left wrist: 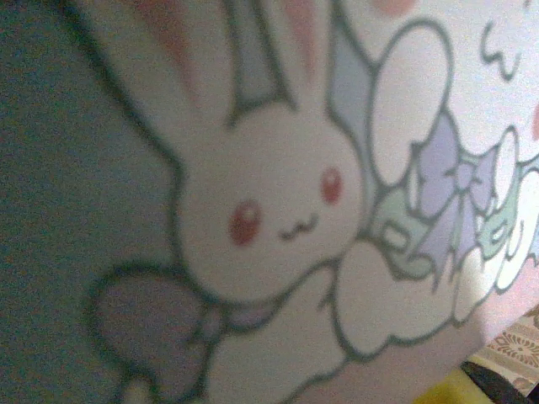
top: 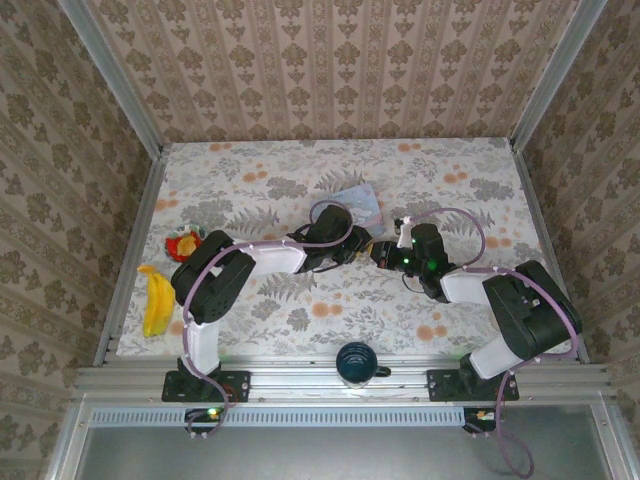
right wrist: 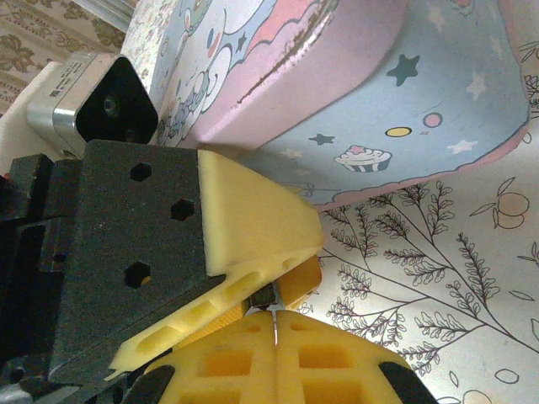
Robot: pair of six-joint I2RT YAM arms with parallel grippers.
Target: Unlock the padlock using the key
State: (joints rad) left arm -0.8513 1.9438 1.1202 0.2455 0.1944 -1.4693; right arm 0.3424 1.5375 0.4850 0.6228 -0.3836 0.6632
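Where the two arms meet in the middle of the bench (top: 455,170), the left hand (top: 356,248) and the right hand (right wrist: 275,330) sit tip to tip, just beside the pale blue tin (right wrist: 421,109) with the bunny on it. The right hand's yellow fingers (right wrist: 337,362) are pressed close together. I cannot tell if the left hand is wide or narrow. A tiny dark bit (right wrist: 264,295) peeks out between the tips; I cannot tell if it is the padlock. A banana (top: 155,300) lies well apart, by the left edge.
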